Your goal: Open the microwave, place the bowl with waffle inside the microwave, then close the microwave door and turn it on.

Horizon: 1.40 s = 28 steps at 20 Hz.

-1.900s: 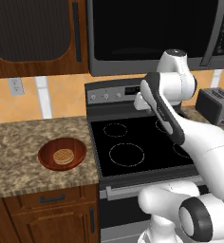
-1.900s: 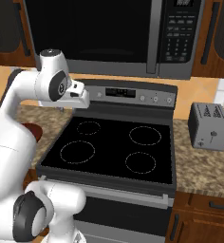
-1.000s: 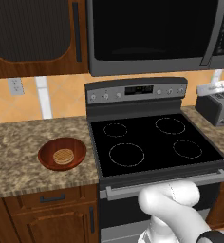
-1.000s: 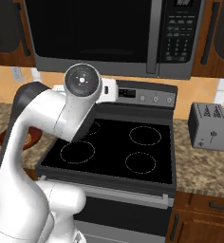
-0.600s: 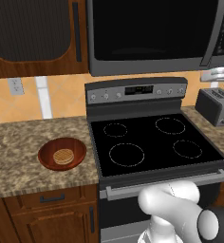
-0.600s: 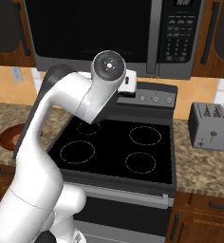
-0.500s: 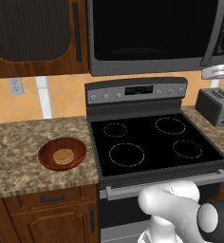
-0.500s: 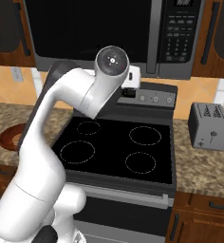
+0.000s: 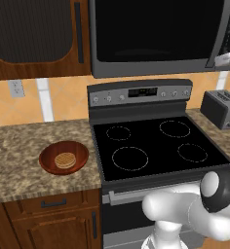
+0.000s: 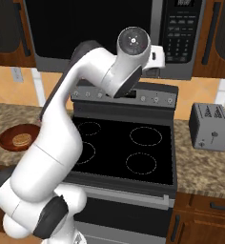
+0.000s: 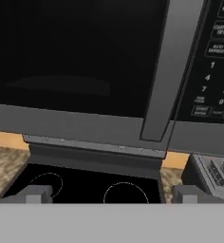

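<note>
The microwave hangs above the stove, and its microwave door is closed. In the hand view my gripper is open and empty, a short way in front of the lower part of the door. The grey bar handle runs up ahead and slightly right, with the keypad beside it. From the right base view my raised hand hovers at the microwave's lower right front. The reddish-brown bowl rests on the counter left of the stove, holding the tan waffle; the bowl is far from the gripper.
A black-topped stove with a knob panel sits under the microwave. A silver toaster stands on the counter to its right. Brown cabinet doors flank the microwave. My arm rises in front of the stove.
The arm has swung up from over the stove and to the right, bringing the hand in front of the microwave's handle side. The jaws stayed open; the bowl has not moved.
</note>
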{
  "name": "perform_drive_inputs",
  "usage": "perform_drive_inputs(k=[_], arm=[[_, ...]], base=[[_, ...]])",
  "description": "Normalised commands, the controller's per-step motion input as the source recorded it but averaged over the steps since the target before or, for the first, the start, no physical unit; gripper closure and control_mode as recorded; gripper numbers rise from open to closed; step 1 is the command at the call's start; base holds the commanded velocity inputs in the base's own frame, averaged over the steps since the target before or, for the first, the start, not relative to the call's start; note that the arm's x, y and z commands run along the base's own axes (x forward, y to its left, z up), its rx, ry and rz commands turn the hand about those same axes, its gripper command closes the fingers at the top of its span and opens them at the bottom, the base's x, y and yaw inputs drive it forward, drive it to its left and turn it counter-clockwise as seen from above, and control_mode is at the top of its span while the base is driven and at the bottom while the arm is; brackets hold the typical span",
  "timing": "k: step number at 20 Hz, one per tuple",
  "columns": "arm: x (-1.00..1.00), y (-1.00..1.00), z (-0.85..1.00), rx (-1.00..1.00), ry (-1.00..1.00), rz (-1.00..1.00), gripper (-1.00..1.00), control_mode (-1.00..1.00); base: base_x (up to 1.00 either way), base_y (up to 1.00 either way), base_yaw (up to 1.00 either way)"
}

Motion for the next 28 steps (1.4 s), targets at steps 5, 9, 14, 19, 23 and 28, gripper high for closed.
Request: perform_drive_inputs(k=[5,9,14,19,23,28], arm=[[0.29,-0.32,0.55,-0.01,-0.01,-0.16,-1.0,-1.0],[0.18,-0.13,0.2,0.0,-0.09,-0.2,-1.0,-1.0],[0.17,0.01,-0.01,0.03,-0.09,-0.06,-1.0,-1.0],[0.19,-0.02,-0.09,0.11,0.0,0.07,-1.0,-1.0],[0.29,-0.02,-0.11,0.14,-0.05,0.07,-1.0,-1.0],[0.42,-0.03,-0.11,0.09,-0.06,0.04,-1.0,-1.0]], base=[[0.0,0.0,0.0],[0.0,0.0,0.0],[0.0,0.0,0.0],[0.0,0.0,0.0],[0.0,0.0,0.0],[0.0,0.0,0.0]])
